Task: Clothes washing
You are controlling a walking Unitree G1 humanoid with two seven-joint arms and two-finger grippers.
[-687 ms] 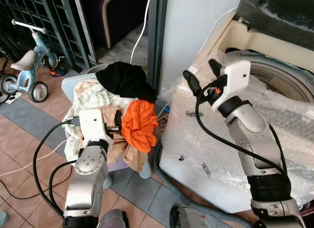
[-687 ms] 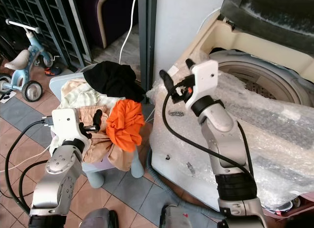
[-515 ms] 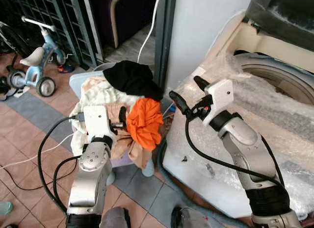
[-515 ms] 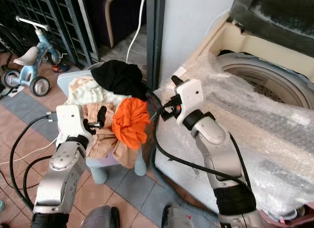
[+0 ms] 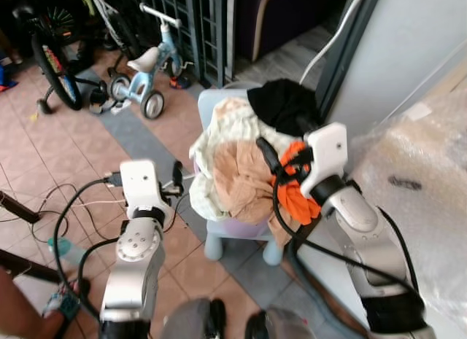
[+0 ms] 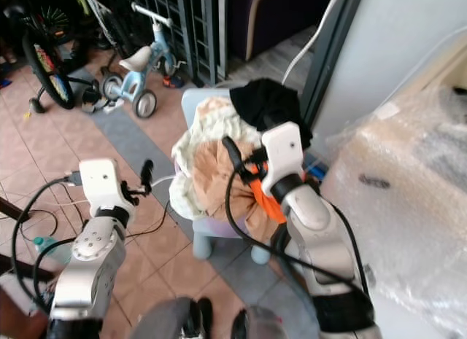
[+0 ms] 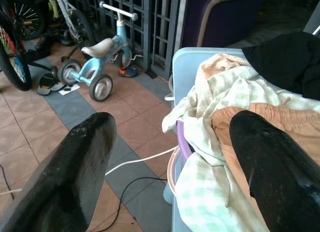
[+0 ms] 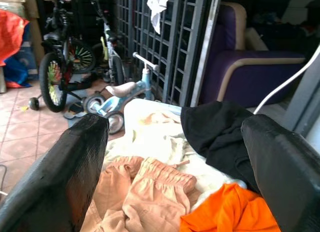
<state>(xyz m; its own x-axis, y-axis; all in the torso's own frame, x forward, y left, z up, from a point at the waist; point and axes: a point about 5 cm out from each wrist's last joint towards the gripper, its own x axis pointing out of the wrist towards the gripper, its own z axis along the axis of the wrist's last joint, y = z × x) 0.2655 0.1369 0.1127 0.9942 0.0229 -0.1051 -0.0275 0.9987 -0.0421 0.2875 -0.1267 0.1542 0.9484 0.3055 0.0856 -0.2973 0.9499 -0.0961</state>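
Several garments sit heaped on a pale blue stool [image 5: 219,109], likely staged there so they lie within reach of the bubble-wrapped washing machine [image 5: 427,186] on the right. Far left, a child's tricycle [image 5: 149,62] and a bicycle [image 5: 55,58] stand by the dark grille, well apart from the work. The left end effector [image 5: 177,180] hovers over the tiled floor [image 5: 66,142] just beside the pile's left edge, its fingers [image 7: 75,162] spread and released, gripping nothing. In the pile, a pale checked cloth [image 5: 208,153] drapes down the left side, peach shorts [image 5: 244,175] lie in the middle, a black garment [image 5: 284,106] tops the back, and an orange garment [image 5: 295,197] hangs at the right. The right end effector [image 5: 266,157] is poised over the shorts beside the orange piece, fingers [image 8: 75,162] released wide, seemingly lined up for a grab.
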